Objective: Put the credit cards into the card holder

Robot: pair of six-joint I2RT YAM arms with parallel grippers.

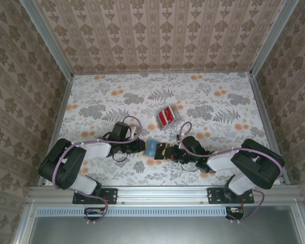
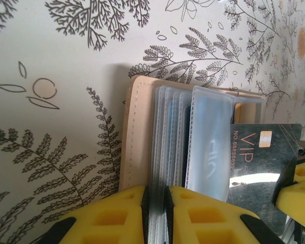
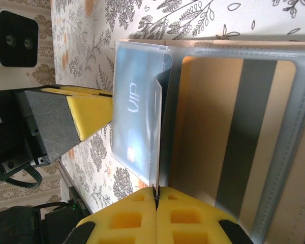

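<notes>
Damask wallpaper walls in a floral table [image 1: 91, 96]. Near its front edge the left gripper [image 1: 142, 147] is clamped on the plastic sleeves [image 2: 173, 137] of the card holder [image 1: 151, 147], which lies open between the two arms. Behind it and well apart sit the red credit cards [image 1: 166, 116] in a clear open box. The right gripper [image 1: 165, 151] is pinched tight on a dark VIP card [image 2: 259, 157], whose far end is at a sleeve mouth.

The holder looks light and floppy, and its clear sleeves are limp and slick, so it is probably best held near the spine while loading. The card seems stiff, thin and glossy, and likely to slip, so it is best gripped by a short edge and pushed straight.

From the left wrist, the card's printed face and the fan of sleeves are plain. The right wrist view gives the card edge-on between the right gripper's [image 3: 156, 195] pads and a loaded sleeve beside it. The overhead view places the box.
</notes>
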